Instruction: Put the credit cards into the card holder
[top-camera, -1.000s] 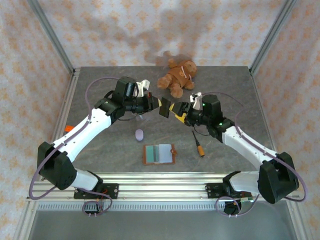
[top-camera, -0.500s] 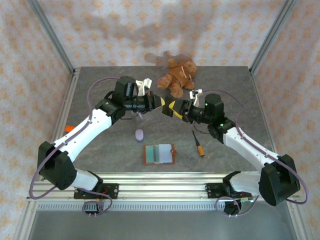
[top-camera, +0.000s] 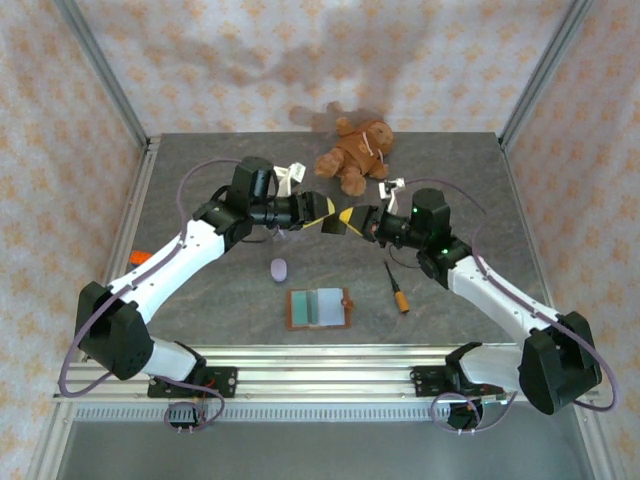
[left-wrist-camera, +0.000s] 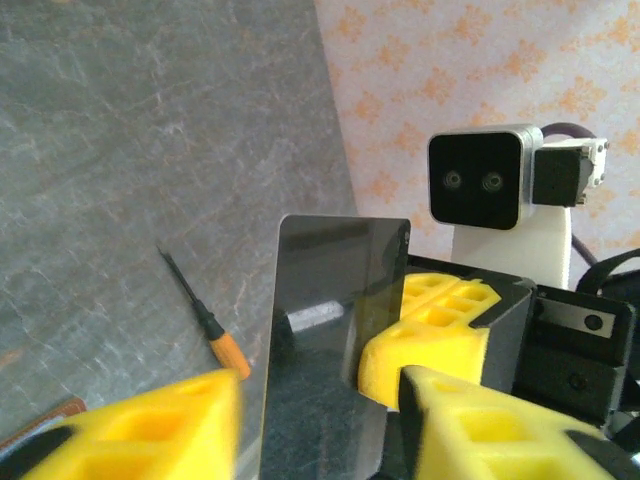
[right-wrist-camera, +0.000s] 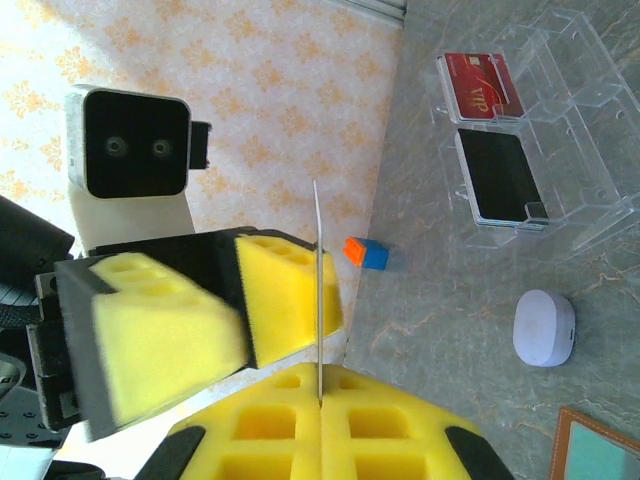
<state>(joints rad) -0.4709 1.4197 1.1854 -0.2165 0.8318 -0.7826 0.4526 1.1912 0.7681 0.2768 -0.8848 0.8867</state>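
A dark grey credit card (left-wrist-camera: 325, 320) stands upright in mid-air above the table, edge-on in the right wrist view (right-wrist-camera: 318, 270). My right gripper (right-wrist-camera: 320, 395) is shut on its edge. My left gripper (left-wrist-camera: 320, 410) is open, its yellow fingers (left-wrist-camera: 150, 430) standing apart on either side of the same card. Both grippers, the left (top-camera: 320, 209) and the right (top-camera: 347, 219), meet tip to tip in front of the teddy bear. Two more credit cards, one red (right-wrist-camera: 483, 85) and one black (right-wrist-camera: 500, 178), lie in a clear plastic tray (right-wrist-camera: 575, 150). The card holder (top-camera: 320, 307) lies open near the front edge, brown with pale inner pockets.
A brown teddy bear (top-camera: 355, 150) lies at the back. A screwdriver (top-camera: 397, 287) with an orange handle lies right of the card holder. A small lilac oval (top-camera: 278, 268) sits left of it. A small blue and orange block (right-wrist-camera: 365, 253) lies by the left wall.
The card has passed from hand to hand. My right gripper has shut on it, and my left gripper, shut on it before, has opened. Both grippers moved closer together.
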